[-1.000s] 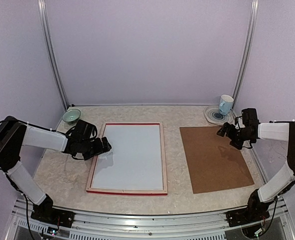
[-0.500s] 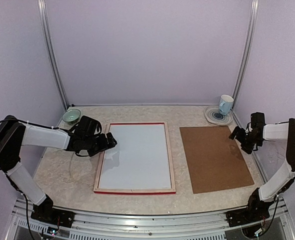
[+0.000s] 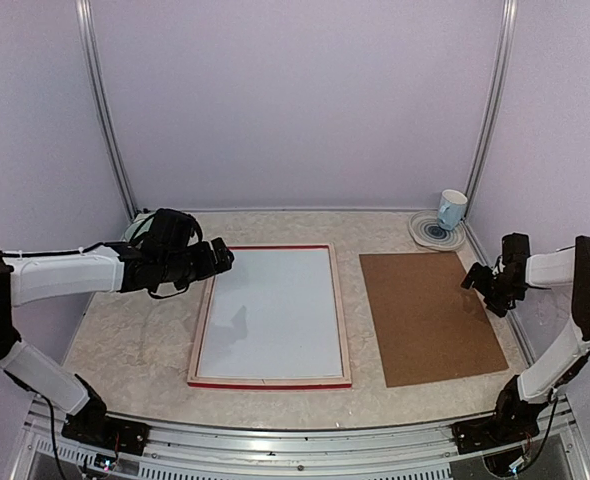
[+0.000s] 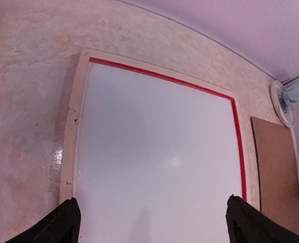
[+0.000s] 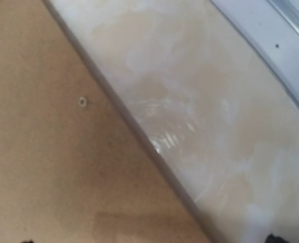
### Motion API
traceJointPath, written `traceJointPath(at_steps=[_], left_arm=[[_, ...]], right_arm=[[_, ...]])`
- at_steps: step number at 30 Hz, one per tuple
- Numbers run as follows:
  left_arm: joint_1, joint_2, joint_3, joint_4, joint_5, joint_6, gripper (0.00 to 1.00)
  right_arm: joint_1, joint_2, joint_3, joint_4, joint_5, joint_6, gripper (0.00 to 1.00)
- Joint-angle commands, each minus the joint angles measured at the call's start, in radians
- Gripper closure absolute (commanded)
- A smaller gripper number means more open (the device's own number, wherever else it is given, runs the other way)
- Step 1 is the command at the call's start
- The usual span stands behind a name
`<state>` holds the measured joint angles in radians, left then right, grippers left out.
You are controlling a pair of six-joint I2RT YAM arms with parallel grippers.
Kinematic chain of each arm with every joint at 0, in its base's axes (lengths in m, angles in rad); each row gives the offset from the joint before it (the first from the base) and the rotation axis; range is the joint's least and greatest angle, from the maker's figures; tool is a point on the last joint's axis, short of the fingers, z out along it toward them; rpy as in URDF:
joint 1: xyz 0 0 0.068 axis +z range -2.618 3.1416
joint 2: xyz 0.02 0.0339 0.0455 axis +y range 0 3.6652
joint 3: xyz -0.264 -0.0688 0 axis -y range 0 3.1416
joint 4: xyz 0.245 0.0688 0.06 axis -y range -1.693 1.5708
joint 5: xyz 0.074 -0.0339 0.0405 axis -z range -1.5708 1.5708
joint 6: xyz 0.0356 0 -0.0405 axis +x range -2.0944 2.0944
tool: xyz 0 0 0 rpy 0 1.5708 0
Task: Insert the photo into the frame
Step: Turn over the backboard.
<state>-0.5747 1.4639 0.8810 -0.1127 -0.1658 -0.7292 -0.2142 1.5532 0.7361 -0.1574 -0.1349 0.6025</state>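
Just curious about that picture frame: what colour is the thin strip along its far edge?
Red; the frame shows it best in the left wrist view.

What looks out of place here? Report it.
Nothing is spilled or damaged. The only oddity is that the flat brown backing board lies slightly turned compared with the red-edged wooden frame beside it.

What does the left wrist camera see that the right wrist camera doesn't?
Only the left wrist view shows the frame, lying back up, with the photo inside it, white back showing. It also shows the mug on its plate. Only the right wrist view shows the metal rail along the table's edge. Both views show the brown board and the marbled table.
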Motion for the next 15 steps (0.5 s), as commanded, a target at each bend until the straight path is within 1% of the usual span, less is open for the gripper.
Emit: traceJointPath(at_steps=[1, 3, 8, 12, 15], left_arm=[[-0.115, -0.026, 0.105, -0.008, -0.011, -0.001, 0.01], [-0.177, 0.012, 0.174, 0.010, 0.027, -0.004, 0.01], [-0.310, 0.230, 0.396, 0.042, 0.091, -0.031, 0.01], [-0.378, 0.422, 0.572, 0.035, 0.124, -0.087, 0.01], [-0.409, 0.554, 0.702, -0.013, 0.120, -0.105, 0.01]], right_arm=[[-0.012, -0.004, -0.023, 0.025, 0.011, -0.004, 0.01], [-0.011, -0.008, -0.025, 0.025, 0.007, -0.004, 0.01], [-0.012, -0.019, -0.031, 0.031, -0.003, -0.004, 0.01], [-0.013, -0.022, -0.039, 0.039, -0.019, -0.003, 0.01], [-0.012, -0.026, -0.043, 0.038, -0.026, -0.005, 0.01]])
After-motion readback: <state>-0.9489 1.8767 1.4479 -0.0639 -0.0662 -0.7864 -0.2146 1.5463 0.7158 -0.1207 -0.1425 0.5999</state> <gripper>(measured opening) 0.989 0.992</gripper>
